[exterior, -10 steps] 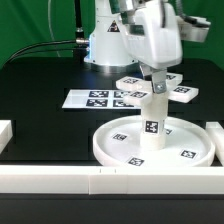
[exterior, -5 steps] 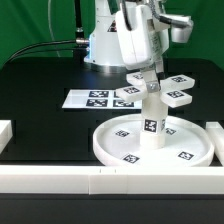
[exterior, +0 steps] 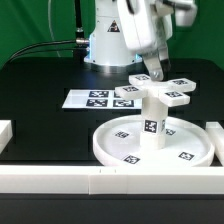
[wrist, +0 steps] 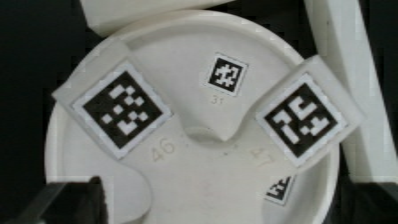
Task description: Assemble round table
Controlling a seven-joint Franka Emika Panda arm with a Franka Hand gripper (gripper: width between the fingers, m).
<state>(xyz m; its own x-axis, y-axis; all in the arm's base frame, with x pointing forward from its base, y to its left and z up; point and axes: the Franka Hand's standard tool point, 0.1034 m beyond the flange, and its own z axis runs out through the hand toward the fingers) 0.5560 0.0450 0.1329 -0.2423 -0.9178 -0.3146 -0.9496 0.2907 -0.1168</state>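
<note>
The large round disc (exterior: pixel 120 148) lies on the black table near the front rail. The short thick leg (exterior: pixel 152 125) stands upright in its middle. The small cross-shaped piece (exterior: pixel 157 93) sits on top of the leg. My gripper (exterior: pixel 155 70) hangs just above the cross piece, apart from it, jaws spread and empty. The wrist view looks straight down on the cross piece (wrist: pixel 214 110) with its tags, and the disc (wrist: pixel 196 190) shows beneath it. My gripper (wrist: pixel 222 208) shows there only as dark finger edges at the frame's corners.
The marker board (exterior: pixel 95 98) lies flat behind the disc. White border rails run along the front (exterior: pixel 100 182), the exterior view's left (exterior: pixel 5 132) and right (exterior: pixel 215 135). The robot base (exterior: pixel 105 45) stands at the back.
My gripper has let go of the cross piece. The cross piece has turned and now rests on the leg's top.
</note>
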